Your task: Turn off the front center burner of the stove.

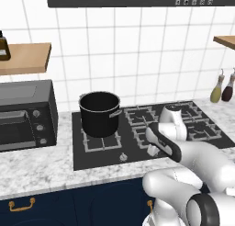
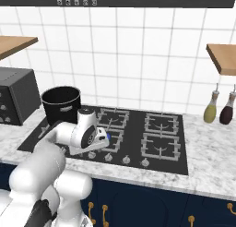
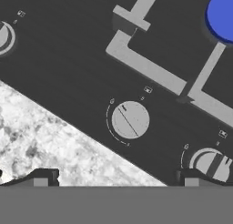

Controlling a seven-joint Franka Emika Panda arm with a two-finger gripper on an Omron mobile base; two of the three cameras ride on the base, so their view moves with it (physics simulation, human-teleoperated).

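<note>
Gripper [image 3: 116, 177] hovers with its jaws spread wide and empty above the front edge of the stove [image 3: 68, 59], a flat black glass cooktop set in a marble counter [image 3: 41, 141]. Centered between the fingertips is a small round silver knob [image 3: 130, 119] with a thin pointer line, another knob [image 3: 210, 164] beside it. Beyond, the front center burner [image 3: 224, 13] glows as a blue disc inside its grey grate [image 3: 145, 66]. That knob looks rigid, smooth and possibly slippery; pinching its rim from opposite sides and twisting seems the sensible hold.
</note>
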